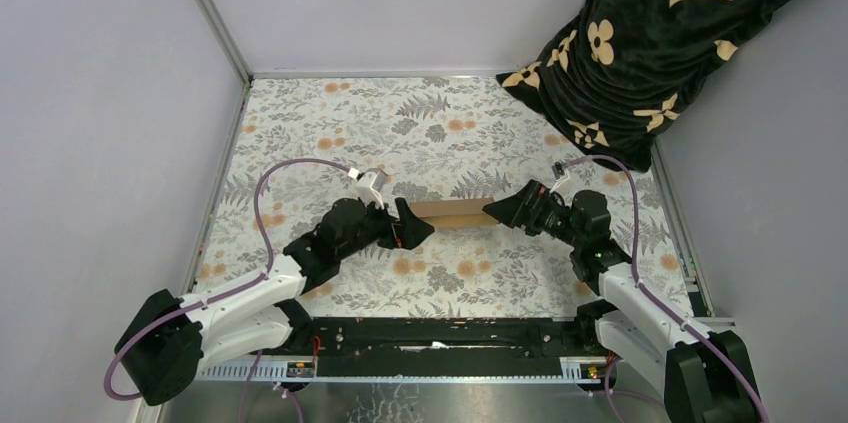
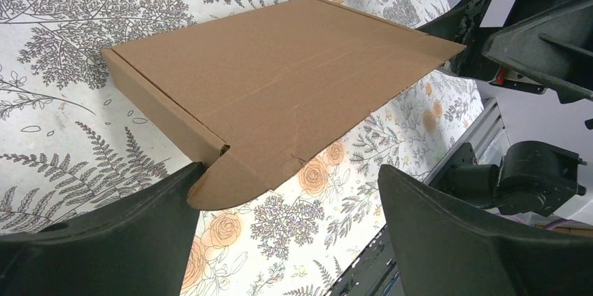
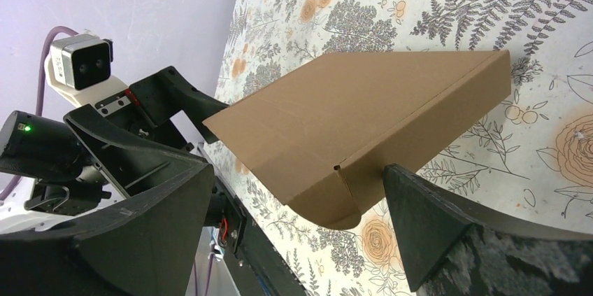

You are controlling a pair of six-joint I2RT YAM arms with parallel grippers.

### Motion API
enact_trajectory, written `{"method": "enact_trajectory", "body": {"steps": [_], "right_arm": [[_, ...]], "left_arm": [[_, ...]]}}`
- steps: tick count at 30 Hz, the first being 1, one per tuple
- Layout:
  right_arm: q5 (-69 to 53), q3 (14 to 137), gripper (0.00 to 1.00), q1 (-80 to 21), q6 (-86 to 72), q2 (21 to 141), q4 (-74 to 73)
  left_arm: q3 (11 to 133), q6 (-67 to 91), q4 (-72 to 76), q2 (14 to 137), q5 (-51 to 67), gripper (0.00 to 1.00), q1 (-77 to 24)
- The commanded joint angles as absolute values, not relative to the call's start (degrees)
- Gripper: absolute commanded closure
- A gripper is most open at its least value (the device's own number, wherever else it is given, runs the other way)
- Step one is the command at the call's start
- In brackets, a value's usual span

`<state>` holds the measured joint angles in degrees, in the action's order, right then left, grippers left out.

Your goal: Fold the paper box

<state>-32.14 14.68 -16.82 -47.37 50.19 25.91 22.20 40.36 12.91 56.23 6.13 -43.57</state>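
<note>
The paper box [image 1: 455,211] is a flat brown cardboard box lying on the floral table cover between my two grippers. In the left wrist view the box [image 2: 280,93] shows its lid lifted a little at the near side, with a rounded flap sticking out by my left finger. My left gripper [image 1: 415,228] [image 2: 290,219] is open at the box's left end, its jaws wide apart and holding nothing. My right gripper [image 1: 500,211] [image 3: 301,226] is open at the box's right end [image 3: 363,121], where a rounded flap hangs between its jaws.
A dark cloth with a cream flower pattern [image 1: 680,33] hangs over the back right corner. Grey walls close in the table at the left, back and right. A black rail [image 1: 450,338] with the arm bases runs along the near edge.
</note>
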Motion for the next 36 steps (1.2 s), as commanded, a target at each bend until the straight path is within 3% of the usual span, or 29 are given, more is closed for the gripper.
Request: {"method": "enact_trajectory", "body": {"steps": [1,14,36], "right_arm": [[-35.69,17.99,0.0,-17.23,-50.95,49.36,26.28],[-35.63,19.37,0.0,-17.23,-54.11,45.54,22.6],[-35.8,16.59,0.0,-17.23,-54.23,45.18,23.86]], "left_arm": [[25.67,41.58,12.74,54.58,7.59,0.01,-44.67],[29.33,43.27,4.96,50.26,7.44,0.01,-44.83],[25.63,44.45,6.65,49.41,6.15,0.01,-46.0]]}}
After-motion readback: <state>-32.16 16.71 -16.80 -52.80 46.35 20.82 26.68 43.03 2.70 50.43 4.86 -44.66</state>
